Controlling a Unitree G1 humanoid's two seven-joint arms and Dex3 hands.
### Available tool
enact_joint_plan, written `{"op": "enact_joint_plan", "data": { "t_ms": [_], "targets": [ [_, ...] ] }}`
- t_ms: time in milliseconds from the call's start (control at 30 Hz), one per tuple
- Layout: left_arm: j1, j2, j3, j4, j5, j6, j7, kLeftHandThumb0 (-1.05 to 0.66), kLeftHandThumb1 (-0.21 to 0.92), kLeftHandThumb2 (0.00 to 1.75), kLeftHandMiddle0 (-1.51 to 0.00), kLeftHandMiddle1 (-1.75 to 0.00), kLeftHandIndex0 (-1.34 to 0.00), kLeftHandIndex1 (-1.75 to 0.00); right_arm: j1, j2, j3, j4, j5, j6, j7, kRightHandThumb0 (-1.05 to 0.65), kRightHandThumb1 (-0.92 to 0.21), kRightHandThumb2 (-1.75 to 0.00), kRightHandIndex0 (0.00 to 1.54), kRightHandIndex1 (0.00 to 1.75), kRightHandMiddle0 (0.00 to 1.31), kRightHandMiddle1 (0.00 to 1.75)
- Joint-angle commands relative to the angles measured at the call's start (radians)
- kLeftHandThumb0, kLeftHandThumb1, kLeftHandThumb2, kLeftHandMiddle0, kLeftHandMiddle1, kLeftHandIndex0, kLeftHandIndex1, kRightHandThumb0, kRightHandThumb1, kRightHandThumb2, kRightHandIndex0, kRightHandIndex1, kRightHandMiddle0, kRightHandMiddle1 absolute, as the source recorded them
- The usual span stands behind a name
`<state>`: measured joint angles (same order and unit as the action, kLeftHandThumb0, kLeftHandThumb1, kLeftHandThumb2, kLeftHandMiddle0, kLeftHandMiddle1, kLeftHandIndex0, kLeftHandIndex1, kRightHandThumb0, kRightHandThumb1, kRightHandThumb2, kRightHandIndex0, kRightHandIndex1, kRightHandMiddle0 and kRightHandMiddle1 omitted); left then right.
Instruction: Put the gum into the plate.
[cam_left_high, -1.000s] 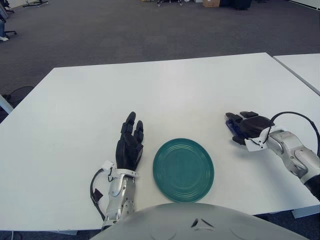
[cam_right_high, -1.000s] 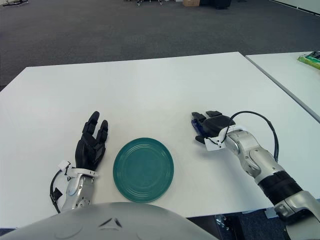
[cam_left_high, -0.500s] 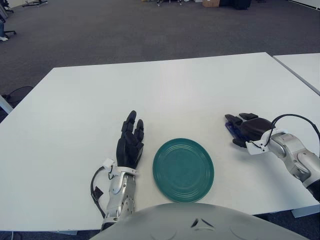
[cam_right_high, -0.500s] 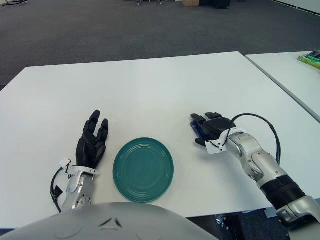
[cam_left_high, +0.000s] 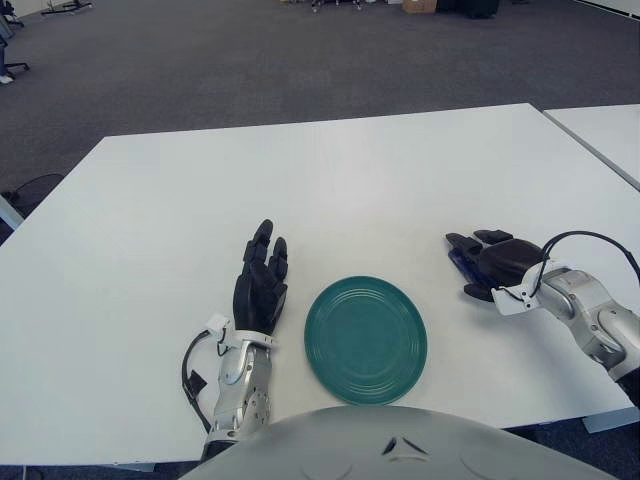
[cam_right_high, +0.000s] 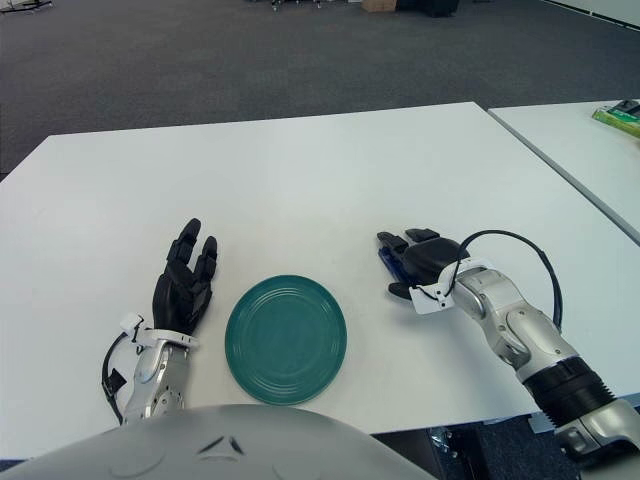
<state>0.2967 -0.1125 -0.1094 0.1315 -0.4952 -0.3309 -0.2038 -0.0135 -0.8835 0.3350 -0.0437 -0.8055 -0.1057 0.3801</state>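
The right robot hand (cam_right_high: 412, 262) lies low over the white surface (cam_right_high: 300, 180), at about 3 o'clock from the green plate (cam_right_high: 285, 338) and a little apart from its rim. Its black fingers (cam_right_high: 392, 242) are curled down around a small dark-blue object, the gum (cam_right_high: 388, 262), of which only a narrow strip shows at the hand's 9 o'clock edge, under the fingertips. The fingers appear to touch or cage the gum, but whether they have fully clamped it cannot be told, since the palm hides most of it.

From what shows, the gum looks like a small flat pack: probably light, fairly stiff, with a smooth wrapper that could slip. Because it lies flat on the surface, it is best pinched across its long edges, thumb on one side and fingers on the other, firmly but without crushing.

The left robot hand (cam_left_high: 259, 285) shows at 9 o'clock of the plate, just beside it, fingers straight, relaxed and holding nothing.

The plate holds nothing yet, so the carry toward 9 o'clock is not yet done.
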Motion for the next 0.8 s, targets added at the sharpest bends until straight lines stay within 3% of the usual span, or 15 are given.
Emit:
{"op": "enact_joint_plan", "data": {
  "t_ms": [0,567,600,633,667,700,767],
  "targets": [
    [-0.001,-0.070,0.007,0.040,0.006,0.030,0.011,-1.05,0.92,0.95,-0.03,0.00,0.00,-0.42,0.018,0.018,0.002,-0.002,-0.006,0.002,0.012,-1.05,-0.92,-0.81,0.00,0.00,0.00,0.00],
    [-0.003,-0.058,0.016,0.042,0.003,0.029,-0.006,-1.05,0.92,0.95,-0.01,0.00,0.00,-0.39,0.035,0.063,0.029,0.051,-0.058,0.004,-0.042,-1.05,-0.92,-0.77,0.05,0.02,0.01,0.01],
    [-0.003,-0.058,0.017,0.042,0.001,0.031,-0.006,-1.05,0.92,0.95,-0.01,0.00,0.00,-0.39,0.035,0.064,0.028,0.052,-0.059,0.004,-0.045,-1.05,-0.92,-0.75,0.13,0.10,0.01,0.25],
    [-0.003,-0.057,0.018,0.041,0.000,0.032,-0.007,-1.05,0.92,0.95,-0.01,0.00,0.00,-0.39,0.036,0.067,0.028,0.054,-0.060,0.004,-0.051,-1.05,-0.92,-0.74,0.16,0.13,0.01,0.34],
    [-0.003,-0.057,0.019,0.041,-0.001,0.033,-0.007,-1.05,0.92,0.95,-0.01,0.00,0.00,-0.39,0.036,0.069,0.027,0.055,-0.060,0.003,-0.056,-1.05,-0.92,-0.72,0.16,0.33,0.00,0.57],
    [-0.003,-0.058,0.020,0.040,-0.002,0.035,-0.008,-1.05,0.92,0.95,-0.01,0.00,0.00,-0.38,0.037,0.074,0.026,0.060,-0.058,-0.002,-0.070,-1.03,-0.92,-0.64,0.16,0.82,0.00,0.95],
    [-0.002,-0.059,0.020,0.039,-0.003,0.036,-0.008,-1.05,0.92,0.95,-0.01,0.00,0.00,-0.37,0.038,0.081,0.022,0.070,-0.051,-0.016,-0.100,-1.01,-0.92,-0.54,0.17,1.27,0.00,1.29]
  ]
}}
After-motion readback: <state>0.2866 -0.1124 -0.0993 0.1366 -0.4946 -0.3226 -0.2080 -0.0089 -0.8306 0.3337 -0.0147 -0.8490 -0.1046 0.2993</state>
